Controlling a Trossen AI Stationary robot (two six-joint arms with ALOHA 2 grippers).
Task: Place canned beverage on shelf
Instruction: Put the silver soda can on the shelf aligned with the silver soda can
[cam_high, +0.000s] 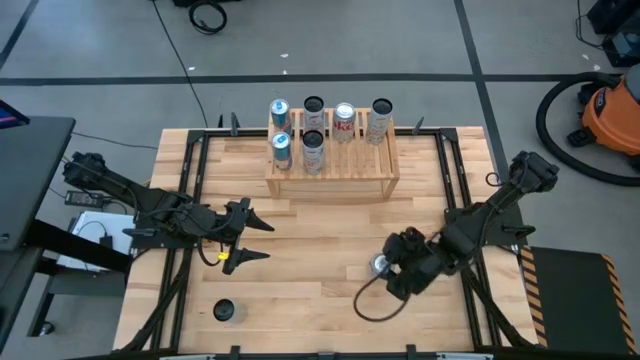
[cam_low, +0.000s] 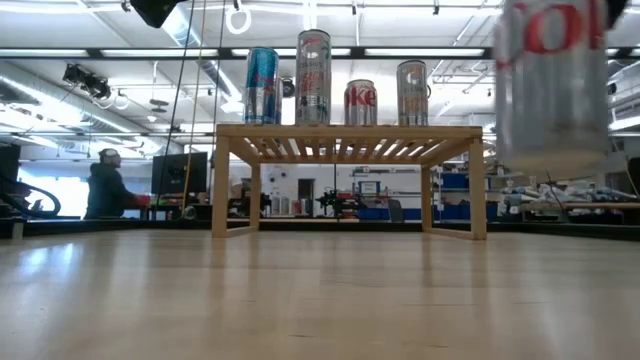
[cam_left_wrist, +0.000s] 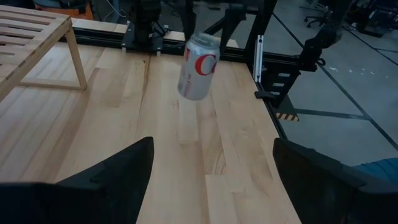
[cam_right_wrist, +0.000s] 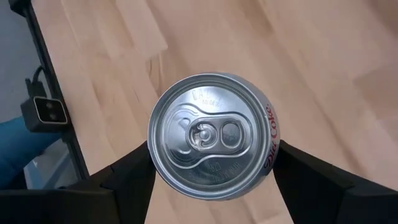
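Midair, right hand (cam_right_wrist: 214, 168) grips can (cam_right_wrist: 213, 135), table (cam_high: 320, 280) edge near.

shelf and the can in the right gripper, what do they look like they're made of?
Shelf: looks like unfinished light wood, pale with visible grain, slatted top and open sides.
Can: likely aluminium; bright brushed silver lid with pull tab, printed silver wall with red lettering. The right gripper grips its sides.
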